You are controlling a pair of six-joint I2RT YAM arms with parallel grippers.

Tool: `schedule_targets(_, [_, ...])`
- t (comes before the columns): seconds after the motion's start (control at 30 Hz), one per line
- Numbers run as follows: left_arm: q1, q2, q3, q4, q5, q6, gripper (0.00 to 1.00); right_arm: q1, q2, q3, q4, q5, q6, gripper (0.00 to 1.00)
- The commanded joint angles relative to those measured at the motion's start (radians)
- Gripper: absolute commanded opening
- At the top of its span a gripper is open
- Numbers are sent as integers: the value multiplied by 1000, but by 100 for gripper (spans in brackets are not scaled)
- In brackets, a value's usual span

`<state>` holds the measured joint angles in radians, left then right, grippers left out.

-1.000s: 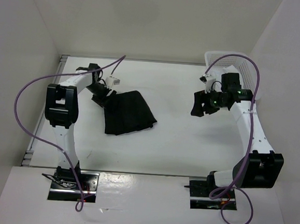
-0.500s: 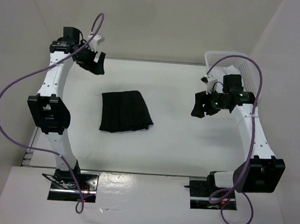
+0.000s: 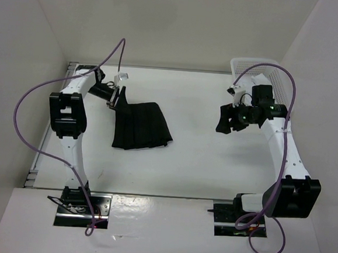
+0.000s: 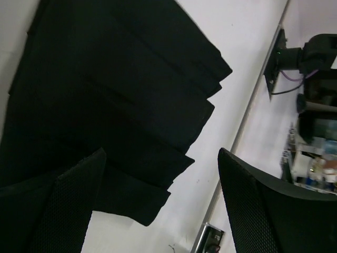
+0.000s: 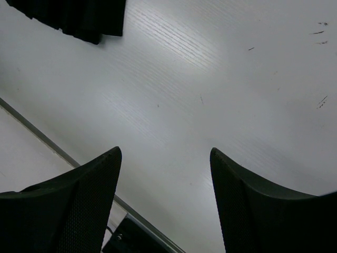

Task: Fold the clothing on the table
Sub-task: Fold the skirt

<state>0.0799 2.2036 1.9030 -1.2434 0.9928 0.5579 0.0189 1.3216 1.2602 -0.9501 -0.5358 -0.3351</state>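
Observation:
The clothing (image 3: 141, 126) is a black pleated piece lying flat, folded, on the left half of the white table (image 3: 201, 158). My left gripper (image 3: 116, 97) hangs open at its back-left corner. In the left wrist view the clothing (image 4: 105, 79) fills the upper left. The left gripper (image 4: 160, 153) has one finger over the cloth's edge and the other over bare table (image 4: 231, 42), and nothing is pinched. My right gripper (image 3: 228, 118) hovers open above the right side. In its own view the right gripper (image 5: 165, 150) is over bare table (image 5: 210, 79), with a corner of the clothing (image 5: 79, 16) far off.
A white mesh basket (image 3: 261, 68) stands at the back right corner behind the right arm. White walls close in the table on the left, back and right. A metal rail (image 3: 44, 146) runs along the table's left edge.
The left gripper let go of the clothing's corner and opened wider, swung up to the back left, then came back partway down over that corner. The clothing settled flat. The right arm has not moved.

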Motion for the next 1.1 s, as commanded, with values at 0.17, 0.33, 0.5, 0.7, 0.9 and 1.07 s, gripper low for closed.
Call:
schedule_targets(0.17, [1,59,40,-56,139,116,93,-17,2,-13,2,5,-12,73])
schedule_targets(0.33, [1,162,97,-56,148,149,93,-27,21,-13,2,5,-12,73])
schedule_targets(0.5, [1,292,137,-56,158,174,93,-27,42,-22,2,23,-12,73])
schedule_targets(0.7, [11,360,174,-56,167,183,93,-36,42,-42,-7,23,-12,73])
schedule_targets(0.9, [20,199,221,-56,197,106,95,-36,7,-42,-7,23,-12,73])
schedule_targets(1.07, [32,-154,326,-56,141,-51,100,-71,-102,-51,-7,33,-12,73])
